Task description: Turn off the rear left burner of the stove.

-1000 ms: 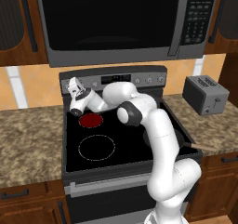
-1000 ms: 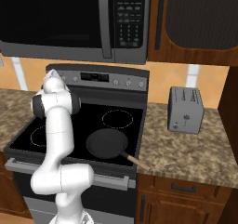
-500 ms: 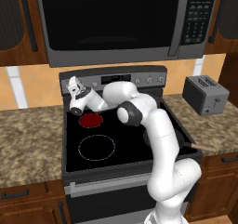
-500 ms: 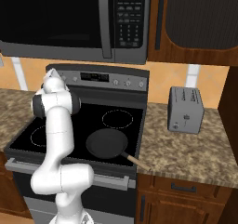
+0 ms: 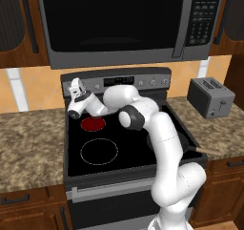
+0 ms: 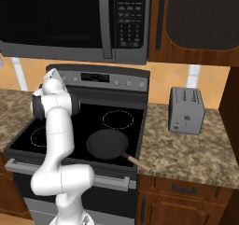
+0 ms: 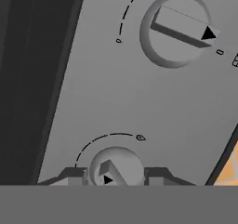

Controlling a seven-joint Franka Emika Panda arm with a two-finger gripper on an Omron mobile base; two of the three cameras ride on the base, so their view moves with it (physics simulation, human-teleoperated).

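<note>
Two knobs show on the grey back panel in the hand view: one [image 7: 179, 29] well up the panel, the other [image 7: 115, 168] low down, sitting between the two dark fingertips [image 7: 74, 175]. The pincer [image 7: 114, 177] is spread open around that near knob, a tip on each side, though I cannot tell whether either tip touches it yet. The rear left burner [image 5: 93, 123] glows as a solid red disc at the back left of the stove [image 5: 125, 157], just below the hand, so it appears to be on.

The knob should handle as a small, rigid, smooth dial that turns on a fixed axis with light resistance. Its raised bar is the place to hold: close across the bar's flat sides, squarely, since the round rim would likely slip.
</note>
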